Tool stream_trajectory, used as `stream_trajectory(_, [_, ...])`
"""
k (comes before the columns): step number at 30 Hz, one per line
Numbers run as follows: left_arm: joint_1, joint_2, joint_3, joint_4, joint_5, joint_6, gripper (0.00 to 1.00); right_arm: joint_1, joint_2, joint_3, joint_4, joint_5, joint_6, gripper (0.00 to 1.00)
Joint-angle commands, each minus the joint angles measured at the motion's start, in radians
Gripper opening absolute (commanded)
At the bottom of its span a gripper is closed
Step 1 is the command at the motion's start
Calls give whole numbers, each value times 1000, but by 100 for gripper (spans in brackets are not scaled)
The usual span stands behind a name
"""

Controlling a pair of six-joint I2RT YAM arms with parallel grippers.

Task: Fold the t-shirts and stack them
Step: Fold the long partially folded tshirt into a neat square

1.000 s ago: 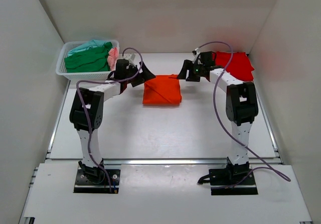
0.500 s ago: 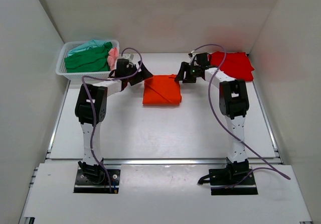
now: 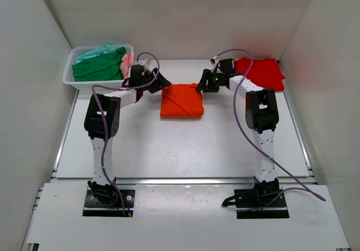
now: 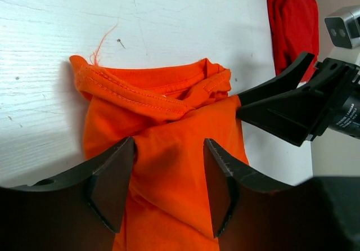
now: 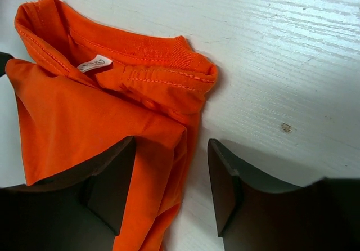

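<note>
Orange t-shirt (image 3: 181, 101) lies folded into a rough square on the table (image 3: 185, 144), toward its far side.

Top view: each arm rises from its base, then reaches forward and inward with the wrist low. The left gripper (image 3: 163, 83) is at the shirt's far left corner and the right gripper (image 3: 200, 86) at its far right corner. A red t-shirt (image 3: 264, 74) lies flat at the far right. Green (image 3: 98, 69), teal (image 3: 97, 51) and pink (image 3: 127, 60) tees are heaped in a white basket (image 3: 70, 81) at the far left.

Left wrist view: the fingers (image 4: 112, 183) stand apart, straddling a raised fold of orange cloth. The cloth lies between them and is not visibly pinched. The right gripper's tips meet the shirt's opposite edge.

Right wrist view: the fingers (image 5: 109, 183) stand apart, one over the shirt's folded edge and the other over bare table. The collar and its white label (image 5: 93, 64) lie ahead of them.
</note>
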Motion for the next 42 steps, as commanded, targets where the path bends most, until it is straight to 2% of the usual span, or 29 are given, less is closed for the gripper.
stream_trajectory(1, [-6, 12, 15, 20, 40, -4, 63, 4, 2, 38, 16, -18, -7, 48])
stream_trajectory(3, [-12, 21, 15, 19, 40, -7, 61, 4, 7, 43, 13, -26, -7, 44])
stream_trajectory(6, [-15, 36, 29, 8, 54, -10, 52, 4, 22, 49, 9, -44, -12, 44])
stream_trajectory(7, [-12, 48, 52, -20, 72, -8, 31, -1, 24, 52, 3, -49, -18, 43])
stream_trajectory(9, [-7, 73, 87, -44, 109, -19, 13, -4, 31, 61, 9, -67, -16, 36])
stream_trajectory(10, [-6, 81, 89, -34, 120, -36, 0, -3, 31, 70, 12, -78, -15, 24])
stream_trajectory(11, [-4, 79, 83, -15, 129, -44, 0, 1, 34, 73, 7, -83, -24, 5])
stream_trajectory(12, [-3, 76, 71, 2, 135, -54, 0, -1, 31, 83, -6, -83, -24, 0])
stream_trajectory(15, [-4, 35, 25, 40, 146, -68, 0, 7, -2, 72, -26, -77, -36, 1])
stream_trajectory(18, [-9, -55, -49, 55, 157, -64, 0, 20, -100, -6, -28, -57, -47, 0])
stream_trajectory(21, [-19, -168, -165, 61, 154, -53, 0, 48, -238, -147, 7, -31, -48, 0])
stream_trajectory(27, [-73, -464, -496, 45, 99, -4, 0, 126, -579, -503, 62, 32, -38, 0])
stream_trajectory(30, [-88, -612, -618, 23, 93, 5, 0, 165, -715, -621, 55, 58, -30, 0])
stream_trajectory(33, [-102, -787, -696, -1, 47, 2, 0, 192, -839, -734, 67, 78, 1, 0])
stream_trajectory(39, [-118, -1017, -796, -116, 19, 7, 0, 247, -1077, -905, 62, 103, 45, 0])
stream_trajectory(42, [-131, -1126, -828, -145, 11, 1, 0, 263, -1145, -959, 49, 109, 56, 0])
